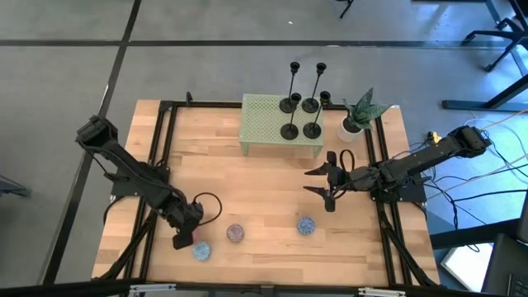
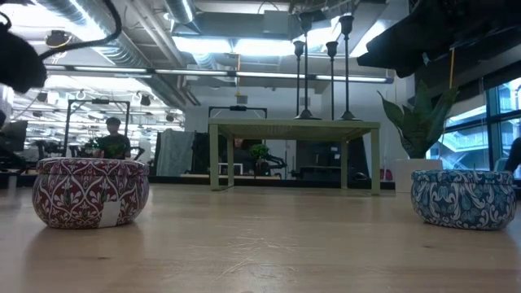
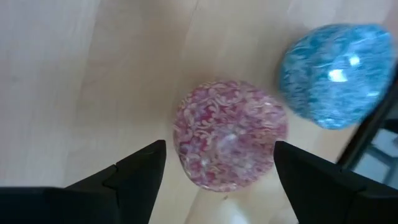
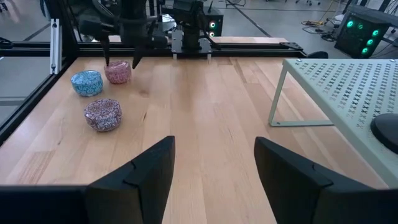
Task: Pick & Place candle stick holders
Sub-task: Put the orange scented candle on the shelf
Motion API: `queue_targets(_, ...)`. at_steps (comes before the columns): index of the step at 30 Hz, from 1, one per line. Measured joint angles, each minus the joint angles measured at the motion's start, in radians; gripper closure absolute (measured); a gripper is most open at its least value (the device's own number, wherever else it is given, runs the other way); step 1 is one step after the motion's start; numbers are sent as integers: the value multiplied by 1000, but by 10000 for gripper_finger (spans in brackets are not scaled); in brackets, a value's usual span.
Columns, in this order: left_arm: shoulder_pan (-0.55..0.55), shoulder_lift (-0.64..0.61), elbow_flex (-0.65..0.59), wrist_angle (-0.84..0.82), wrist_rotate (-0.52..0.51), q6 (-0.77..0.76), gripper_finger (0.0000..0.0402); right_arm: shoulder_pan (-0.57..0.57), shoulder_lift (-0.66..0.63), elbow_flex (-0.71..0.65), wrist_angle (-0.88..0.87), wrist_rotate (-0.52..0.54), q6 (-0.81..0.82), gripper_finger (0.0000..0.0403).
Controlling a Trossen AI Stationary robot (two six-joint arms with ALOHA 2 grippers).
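Candle stick holders (image 1: 300,103), black and thin-stemmed, stand clustered on the green perforated stand (image 1: 264,124), apart from my wide-spread right end effector (image 1: 319,181). My left end effector (image 3: 217,171), also spread, hovers over a pink tin (image 3: 230,134); only the low view shows two stems taller.

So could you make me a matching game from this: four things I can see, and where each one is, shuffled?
Things:
1. candle stick holders
2. potted plant
3. left gripper
4. right gripper

Places:
A. open above bare wood of the table
B. standing on the green stand
C. open, straddling a pink tin
D. on the table beside the green stand, on the right arm's side

Pairs: 1-B, 2-D, 3-C, 4-A
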Motion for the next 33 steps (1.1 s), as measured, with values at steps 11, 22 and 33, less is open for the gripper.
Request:
queue_targets(11, -6, 128, 2, 87, 42, -3, 108, 0, 0, 0, 3, 0, 0, 178)
queue_targets(22, 6, 128, 2, 74, 46, 25, 114, 0, 0, 0, 5, 0, 0, 178)
queue_targets(33, 140, 129, 0, 49, 78, 59, 126, 0, 0, 0, 6, 0, -1, 178)
